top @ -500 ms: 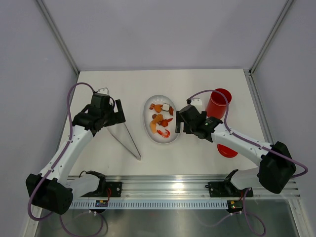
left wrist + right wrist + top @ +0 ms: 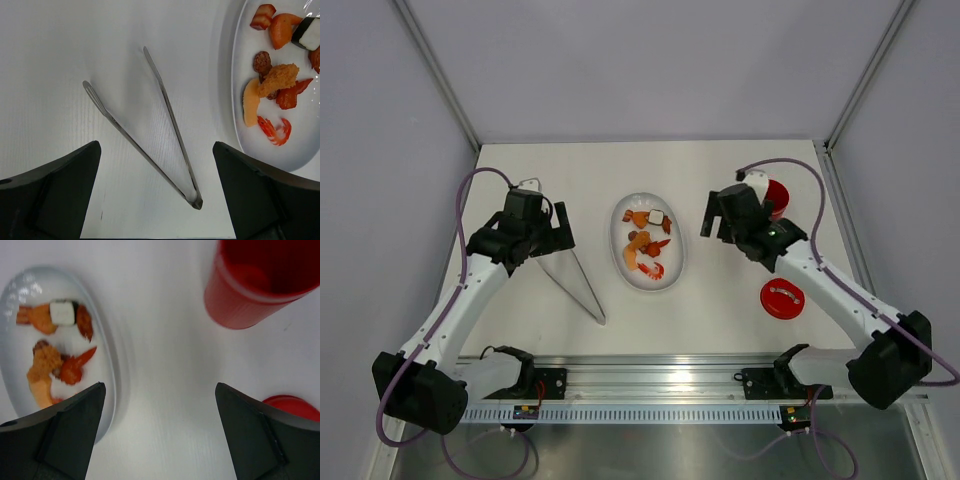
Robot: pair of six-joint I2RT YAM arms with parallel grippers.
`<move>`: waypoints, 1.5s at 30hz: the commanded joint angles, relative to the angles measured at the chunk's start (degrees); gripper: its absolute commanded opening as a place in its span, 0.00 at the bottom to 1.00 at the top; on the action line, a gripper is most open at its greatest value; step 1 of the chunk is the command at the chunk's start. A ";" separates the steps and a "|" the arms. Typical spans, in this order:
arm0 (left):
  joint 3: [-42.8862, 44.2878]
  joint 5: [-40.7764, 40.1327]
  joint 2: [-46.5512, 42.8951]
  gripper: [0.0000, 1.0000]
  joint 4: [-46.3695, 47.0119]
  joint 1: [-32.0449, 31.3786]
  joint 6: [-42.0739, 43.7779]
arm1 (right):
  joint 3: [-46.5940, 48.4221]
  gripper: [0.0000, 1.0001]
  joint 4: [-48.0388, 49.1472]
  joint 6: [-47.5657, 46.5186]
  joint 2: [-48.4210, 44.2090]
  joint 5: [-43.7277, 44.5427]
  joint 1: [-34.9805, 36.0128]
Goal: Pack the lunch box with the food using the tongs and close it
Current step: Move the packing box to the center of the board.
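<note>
L gripper (image 2: 156, 150) wide open over tongs (image 2: 165, 107), desk's left side: drop straight, pinch both arms mid-length. R gripper (image 2: 159, 390) wide, empty, near box (image 2: 240, 300).

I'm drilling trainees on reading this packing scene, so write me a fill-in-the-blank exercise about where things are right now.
1. The ____ lie flat on the table below the open left gripper.
2. All the food sits on the white ____.
3. The lunch box stands upright with its lid ____, flat on the table.
4. The right gripper holds ____.
Missing words: tongs; plate; off; nothing.
</note>
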 commanded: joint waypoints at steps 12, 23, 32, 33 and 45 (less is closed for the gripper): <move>1.81 3.41 2.39 0.99 1.98 -0.32 0.29 | 12.84 0.99 0.10 1.21 3.16 -20.05 -40.39; 0.59 3.59 2.83 0.99 2.24 -0.32 0.74 | 8.62 1.00 8.35 7.46 12.57 -32.54 -52.27; 0.58 3.33 2.74 0.99 1.63 -0.41 0.74 | 7.39 0.99 12.67 11.50 20.30 -35.88 -54.91; 0.67 3.33 2.83 0.99 1.63 -0.41 0.82 | 7.56 0.99 12.67 11.42 21.87 -36.06 -54.91; 3.04 2.54 4.67 0.99 -1.97 -0.41 0.74 | 1.24 0.99 18.47 15.80 25.41 -44.58 -49.47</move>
